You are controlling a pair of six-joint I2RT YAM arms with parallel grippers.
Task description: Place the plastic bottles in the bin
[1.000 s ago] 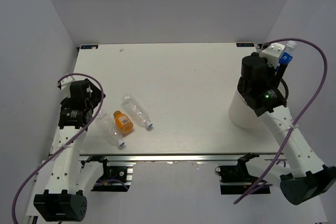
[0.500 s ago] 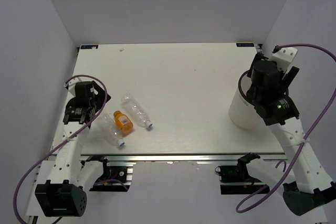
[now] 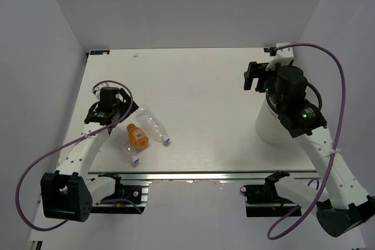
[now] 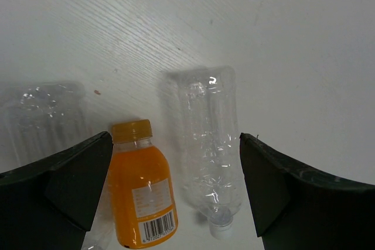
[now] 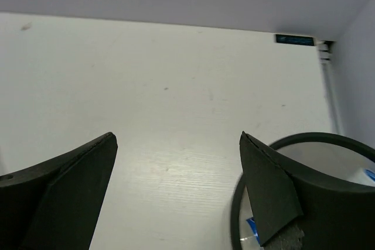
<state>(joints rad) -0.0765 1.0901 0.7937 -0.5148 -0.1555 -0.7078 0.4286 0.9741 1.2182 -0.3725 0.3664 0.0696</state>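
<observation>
Fingers (image 5: 266, 194) before half-hidden bin (image 5: 319, 153)

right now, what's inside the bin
Right wrist view shows blue label patches inside the bin, likely the blue-labelled bottle. One finger of the right gripper and the frame edge hide the rest.

We are finding nothing legible: the label (image 4: 151, 194) on the orange bottle (image 4: 137, 165) is carrying a barcode (image 4: 159, 225) and print too small to read.
</observation>
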